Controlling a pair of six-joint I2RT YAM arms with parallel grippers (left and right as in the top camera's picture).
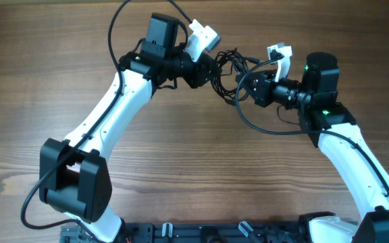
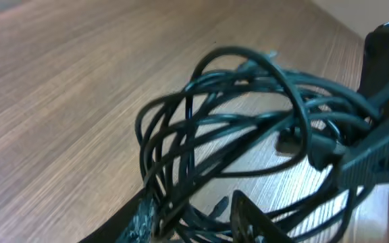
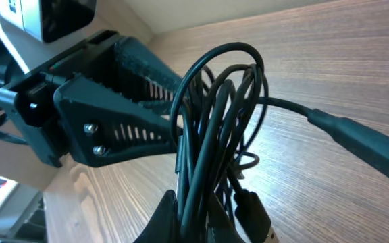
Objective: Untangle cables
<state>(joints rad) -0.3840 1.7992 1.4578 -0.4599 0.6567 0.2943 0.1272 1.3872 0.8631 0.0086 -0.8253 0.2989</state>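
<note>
Cables (image 1: 229,71) sit in one knotted bundle hanging between the two arms, over the far part of the table (image 1: 59,61); in both wrist views the loops cross and wrap one another, and no single cord is drawn free. The left gripper (image 1: 211,66) is part open at one side of the bundle, not yet pinching the strands; the right gripper (image 1: 247,84) is clamped narrow on the other side, with strands running down between its fingers (image 3: 169,214). One plug (image 3: 360,138) sticks out sideways on a stiff length of cord; it seems to be a loose end, though where it joins the knot is hidden behind other loops. By my reading the task is at an early stage; the bundle is gripped at one point, with the left gripper in place at another, which is the set-up for pulling it apart; teasing the loops open, separating the cords and laying each out by itself on the wood are all left to do.
</note>
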